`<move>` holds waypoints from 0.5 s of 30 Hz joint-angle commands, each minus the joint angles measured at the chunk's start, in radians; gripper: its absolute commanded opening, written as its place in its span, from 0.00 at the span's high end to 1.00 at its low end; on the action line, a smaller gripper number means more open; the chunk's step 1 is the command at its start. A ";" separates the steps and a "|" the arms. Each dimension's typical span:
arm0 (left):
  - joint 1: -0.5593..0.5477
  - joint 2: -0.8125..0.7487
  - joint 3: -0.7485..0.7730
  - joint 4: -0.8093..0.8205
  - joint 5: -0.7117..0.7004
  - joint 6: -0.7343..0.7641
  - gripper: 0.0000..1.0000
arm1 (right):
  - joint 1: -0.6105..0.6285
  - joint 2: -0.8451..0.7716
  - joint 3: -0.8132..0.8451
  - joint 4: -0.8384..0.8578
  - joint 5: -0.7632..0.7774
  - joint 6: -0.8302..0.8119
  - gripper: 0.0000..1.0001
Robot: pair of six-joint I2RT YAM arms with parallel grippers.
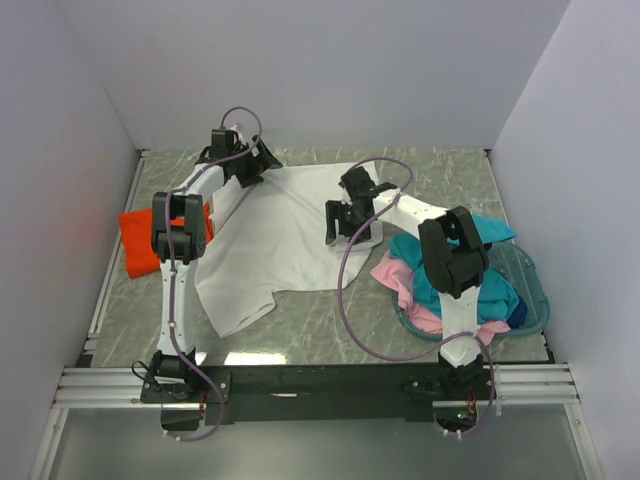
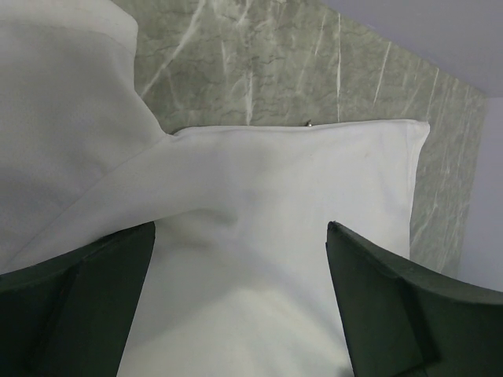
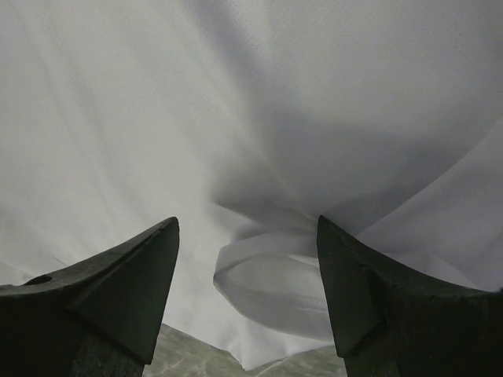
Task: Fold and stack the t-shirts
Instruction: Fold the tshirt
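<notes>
**A:** How is the white t-shirt [image 1: 275, 240] laid out right now?

**B:** It's spread flat in the middle of the worktop [image 1: 440, 170]. Its long axis is run on a diagonal from near-left to far-right, and the narrower end is pointed toward the left arm's base. Which end is the collar can't be told from above.

**A:** And relative to each end effector?

**B:** The left end effector [image 1: 250, 165] is parked over the shirt's far-left corner and the right end effector [image 1: 345, 230] over its right edge. Both are spread wide and nothing is pinched in either.

**A:** Is anything extra picked up by the wrist cams?

**B:** Yep. In the left wrist view a sleeve [image 2: 299, 181] is seen lying flat between the dark fingers [image 2: 78, 298], with its hemmed end pointed away and bare marble beyond. In the right wrist view a curled hem is shown between the tips. Only from the top can the rest be seen: an orange t-shirt [image 1: 135, 245] folded flat at the left edge, and a teal t-shirt [image 1: 490, 228] and a pink t-shirt [image 1: 395, 272] heaped in the basket [image 1: 535, 285] on the right.
</notes>
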 commanded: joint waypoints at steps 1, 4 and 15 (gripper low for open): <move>-0.018 0.056 0.055 -0.024 0.013 0.055 0.02 | -0.001 -0.049 -0.016 -0.049 0.050 0.017 0.23; -0.024 0.052 0.069 -0.012 0.007 0.069 0.02 | -0.001 -0.078 -0.016 -0.077 0.055 0.011 0.23; -0.031 -0.048 0.074 0.028 -0.009 0.086 0.02 | 0.016 -0.248 -0.206 -0.094 0.083 0.016 0.32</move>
